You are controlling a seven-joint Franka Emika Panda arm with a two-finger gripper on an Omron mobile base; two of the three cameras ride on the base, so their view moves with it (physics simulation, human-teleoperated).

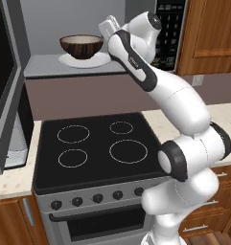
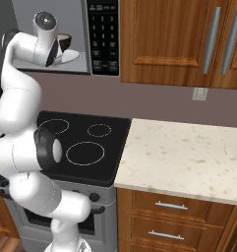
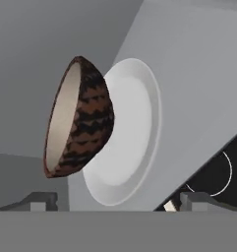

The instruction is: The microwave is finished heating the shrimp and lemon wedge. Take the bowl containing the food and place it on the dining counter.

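The microwave (image 1: 50,65) stands open above the stove, its keypad strip (image 2: 103,34) to the right of the cavity. Inside, the dark-brown bowl (image 1: 81,46) sits upright on the white turntable plate (image 1: 100,61). The hand view, rolled sideways, has the bowl (image 3: 83,123) and plate (image 3: 134,128) straight ahead. My gripper (image 3: 119,202) is open, with the fingertips (image 3: 39,199) wide apart and short of the bowl, nothing between them. My hand (image 1: 109,26) hovers just right of the bowl at the cavity mouth. The shrimp and lemon wedge are hidden inside the bowl. The dining counter is out of view.
The microwave's dark glass door (image 1: 4,95) hangs open at the left. Below is the black stovetop (image 1: 98,143) with its knobs. A speckled beige counter (image 2: 189,152) runs to the right, with wooden cabinets (image 2: 164,34) above it.
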